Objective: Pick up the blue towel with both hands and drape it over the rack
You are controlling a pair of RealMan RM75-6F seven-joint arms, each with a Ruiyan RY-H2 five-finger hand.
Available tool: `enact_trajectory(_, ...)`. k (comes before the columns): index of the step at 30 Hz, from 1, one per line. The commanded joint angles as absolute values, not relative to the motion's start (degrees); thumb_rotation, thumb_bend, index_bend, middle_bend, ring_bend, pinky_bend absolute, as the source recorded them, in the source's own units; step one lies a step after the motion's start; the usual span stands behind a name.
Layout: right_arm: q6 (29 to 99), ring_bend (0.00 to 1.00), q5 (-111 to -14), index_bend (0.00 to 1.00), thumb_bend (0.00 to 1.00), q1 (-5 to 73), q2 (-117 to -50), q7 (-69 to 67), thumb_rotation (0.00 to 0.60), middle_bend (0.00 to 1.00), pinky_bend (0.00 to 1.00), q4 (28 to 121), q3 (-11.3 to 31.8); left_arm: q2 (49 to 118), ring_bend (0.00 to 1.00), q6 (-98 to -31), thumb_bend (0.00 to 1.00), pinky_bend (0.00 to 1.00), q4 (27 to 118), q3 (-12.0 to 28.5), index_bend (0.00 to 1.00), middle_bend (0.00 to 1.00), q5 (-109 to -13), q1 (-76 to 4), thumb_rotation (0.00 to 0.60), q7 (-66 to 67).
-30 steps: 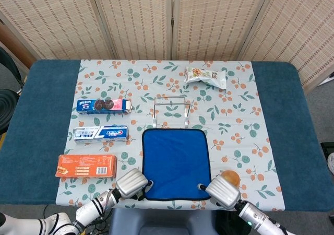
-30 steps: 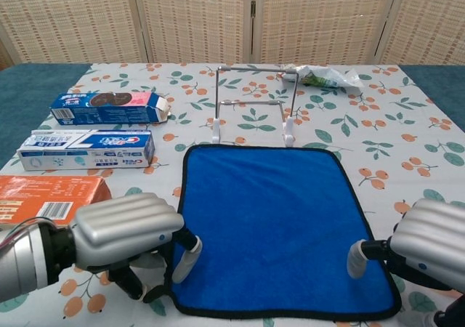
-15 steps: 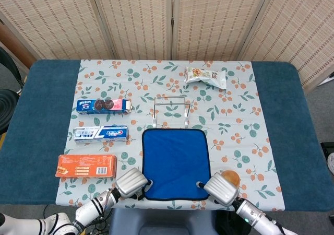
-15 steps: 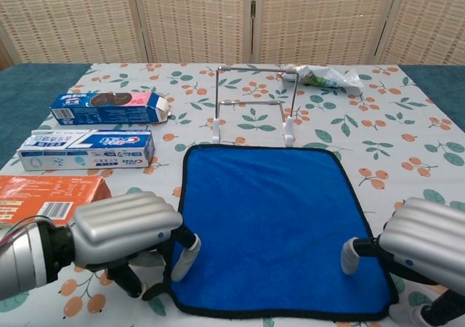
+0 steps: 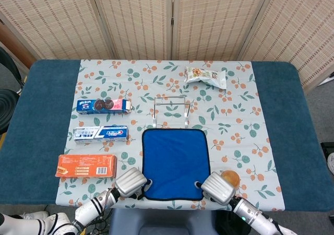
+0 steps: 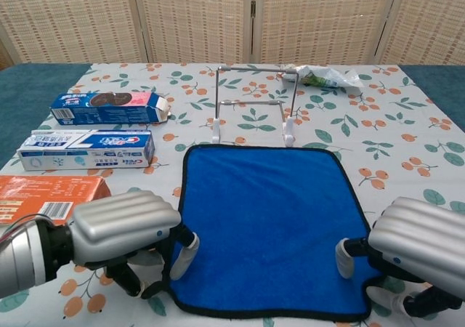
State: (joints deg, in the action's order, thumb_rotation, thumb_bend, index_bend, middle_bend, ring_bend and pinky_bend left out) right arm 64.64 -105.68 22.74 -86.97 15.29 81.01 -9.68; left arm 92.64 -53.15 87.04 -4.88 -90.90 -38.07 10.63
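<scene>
The blue towel (image 5: 176, 162) (image 6: 269, 218) lies flat on the floral cloth, its near edge at the table's front. My left hand (image 5: 130, 181) (image 6: 123, 229) pinches the towel's near left corner, fingers on top and thumb at the edge. My right hand (image 5: 218, 188) (image 6: 418, 243) pinches the near right corner, which is drawn inward and slightly bunched. The white wire rack (image 5: 171, 109) (image 6: 252, 105) stands upright just beyond the towel's far edge, with nothing on it.
Left of the towel lie an orange box (image 5: 86, 165), a toothpaste box (image 5: 100, 133) and a cookie box (image 5: 103, 105). A snack bag (image 5: 205, 76) lies behind the rack to the right. A small orange round thing (image 5: 231, 177) sits just behind my right hand.
My right hand has slid left and inward, dragging the towel's near right corner with it. The left hand has barely moved.
</scene>
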Motion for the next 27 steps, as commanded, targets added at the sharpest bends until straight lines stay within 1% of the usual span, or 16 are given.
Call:
enact_trajectory(1, 64.5, 0.85, -105.6, 0.45, 0.38, 22.8, -86.7, 15.3, 0.6, 0.91, 1.0, 81.2, -9.9, 92.6, 0.95, -53.1, 0.43, 1.0, 87.1, -4.9, 0.65, 1.0, -90.8, -38.1, 0.6, 10.6)
enact_trajectory(14, 64.2, 0.85, -104.2, 0.46, 0.39, 22.6, -86.0, 14.7, 0.6, 0.91, 1.0, 81.1, -10.6, 92.2, 0.95, -53.2, 0.43, 1.0, 87.4, -4.8, 0.65, 1.0, -90.8, -38.2, 0.6, 10.0)
enact_trajectory(19, 64.1, 0.85, -103.7, 0.53, 0.38, 22.7, -86.6, 14.9, 0.6, 0.91, 1.0, 80.6, -10.2, 92.0, 0.95, -53.2, 0.43, 1.0, 87.4, -4.8, 0.65, 1.0, -90.8, -38.2, 0.6, 10.0)
enact_trajectory(23, 64.4, 0.85, -103.8, 0.6, 0.39, 22.7, -86.8, 14.4, 0.6, 0.92, 1.0, 80.5, -10.4, 91.6, 0.95, -53.4, 0.43, 1.0, 87.5, -4.7, 0.65, 1.0, -90.7, -38.2, 0.6, 9.9)
enact_trajectory(27, 64.9, 0.85, -103.9, 0.64, 0.41, 22.7, -86.9, 14.2, 0.6, 0.92, 1.0, 80.5, -10.3, 91.3, 0.95, -53.5, 0.43, 1.0, 87.8, -4.6, 0.65, 1.0, -90.8, -38.3, 0.6, 9.6)
